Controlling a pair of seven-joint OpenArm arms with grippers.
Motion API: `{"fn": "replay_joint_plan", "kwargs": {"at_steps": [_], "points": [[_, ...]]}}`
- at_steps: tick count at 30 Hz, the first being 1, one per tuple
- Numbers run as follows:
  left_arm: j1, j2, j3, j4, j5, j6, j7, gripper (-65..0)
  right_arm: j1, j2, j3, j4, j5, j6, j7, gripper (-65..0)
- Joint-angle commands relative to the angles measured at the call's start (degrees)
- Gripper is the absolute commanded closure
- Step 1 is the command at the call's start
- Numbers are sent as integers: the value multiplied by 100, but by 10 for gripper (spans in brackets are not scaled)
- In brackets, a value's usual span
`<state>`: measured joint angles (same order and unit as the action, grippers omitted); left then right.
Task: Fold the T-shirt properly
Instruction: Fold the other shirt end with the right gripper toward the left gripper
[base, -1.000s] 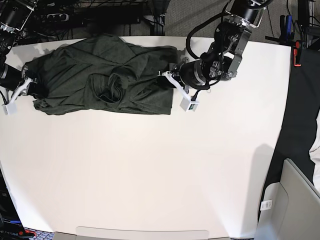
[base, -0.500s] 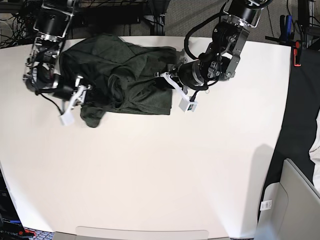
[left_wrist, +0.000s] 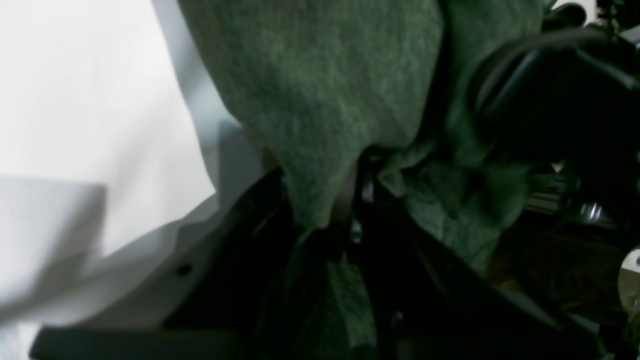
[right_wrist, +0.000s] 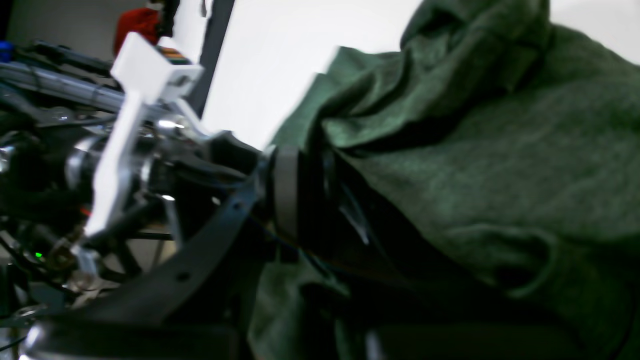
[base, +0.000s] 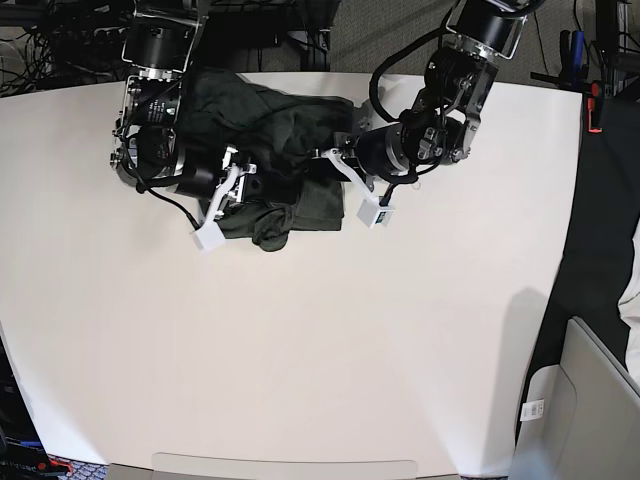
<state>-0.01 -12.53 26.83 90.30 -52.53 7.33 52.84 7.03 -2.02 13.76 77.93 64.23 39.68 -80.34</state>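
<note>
The dark olive-green T-shirt (base: 290, 125) lies bunched at the back middle of the white table (base: 320, 340). My right gripper (base: 238, 190), on the left in the base view, is shut on the shirt's left part and holds it folded over toward the middle. Its wrist view shows fabric (right_wrist: 500, 150) pinched between the dark fingers (right_wrist: 285, 195). My left gripper (base: 347, 172) is shut on the shirt's right edge. Its wrist view shows cloth (left_wrist: 320, 90) clamped between the jaws. A lump of shirt (base: 272, 225) hangs out at the front.
A grey bin (base: 590, 400) stands off the table at the lower right. A red clamp (base: 596, 105) sits at the right edge. Cables and black stands (base: 250, 30) run behind the table's far edge.
My right arm has swept to the right, dragging the shirt's left part across over the middle. The shirt is now a narrower bunch. My left arm has barely moved.
</note>
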Motion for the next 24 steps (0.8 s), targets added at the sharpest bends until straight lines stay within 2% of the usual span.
{"fn": "replay_joint_plan", "kwargs": {"at_steps": [1, 9, 16, 18, 21, 24], "points": [[-21, -52, 3, -76, 229, 124, -14, -33, 119, -92, -97, 115, 184, 32, 34, -38], [-21, -52, 3, -296, 229, 124, -58, -33, 330, -629, -413, 115, 70, 32, 34, -38], [85, -175, -24, 73, 229, 133, -14, -33, 585, -673, -422, -114, -493, 32, 34, -42], [85, -245, -24, 179, 229, 133, -14, -35, 559, -637, -448, -211, -598, 32, 117, -92], [111, -360, -155, 249, 229, 159, -5, -47, 453, -514, -448, -202, -590, 32, 135, -246], [216, -368, -454, 249, 212, 625, -5, -112, 427, -418, -448, -193, -414, 32, 34, -369]]}}
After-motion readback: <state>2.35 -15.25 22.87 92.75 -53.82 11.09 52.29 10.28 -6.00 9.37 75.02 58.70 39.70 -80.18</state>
